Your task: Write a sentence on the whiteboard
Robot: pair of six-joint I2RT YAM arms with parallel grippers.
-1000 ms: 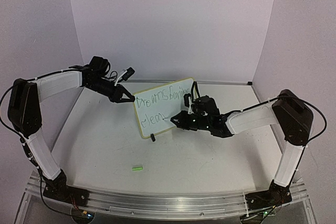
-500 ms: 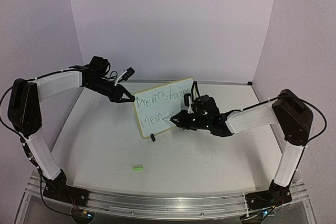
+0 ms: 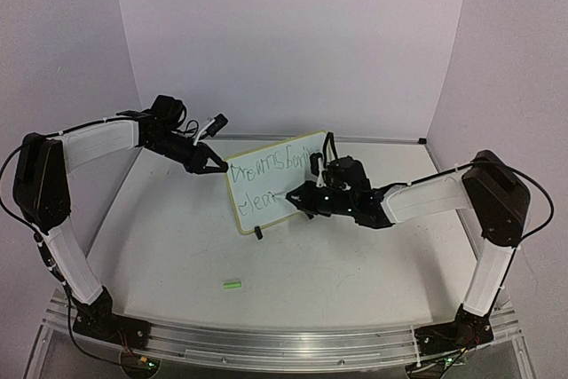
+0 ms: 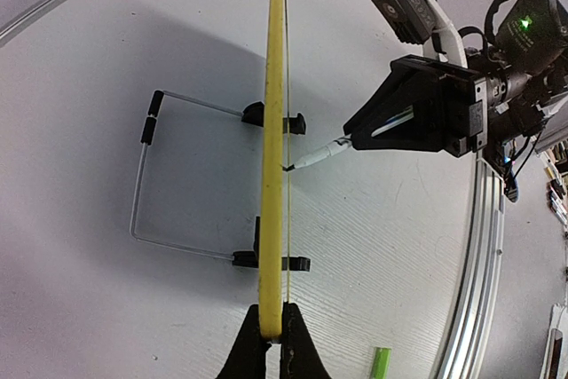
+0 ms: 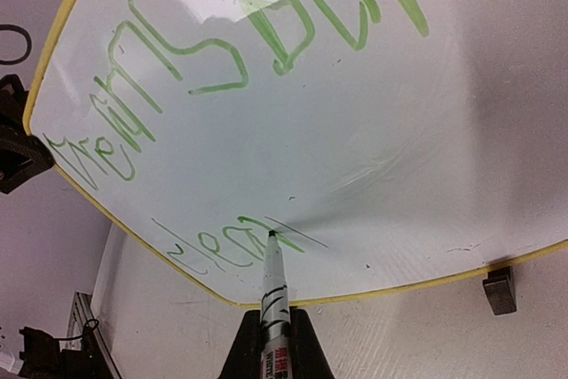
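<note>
The whiteboard (image 3: 271,179) stands upright at the table's middle, yellow-framed, with two black feet. My left gripper (image 3: 219,164) is shut on its upper left edge; in the left wrist view the frame (image 4: 273,130) runs edge-on up from my left gripper (image 4: 273,336). The sentence (image 3: 266,175) is green handwriting in two lines, seen large in the right wrist view (image 5: 213,59). My right gripper (image 3: 302,196) is shut on a white marker (image 5: 273,295), whose tip touches the end of the lower line (image 5: 232,244).
A small green marker cap (image 3: 232,285) lies on the white table (image 3: 177,246) in front of the board, also in the left wrist view (image 4: 382,363). The board's wire stand (image 4: 146,175) sticks out behind it. Purple walls enclose the table.
My right gripper has shifted slightly up and left along the board with the marker. The left arm and the board have stayed put.
</note>
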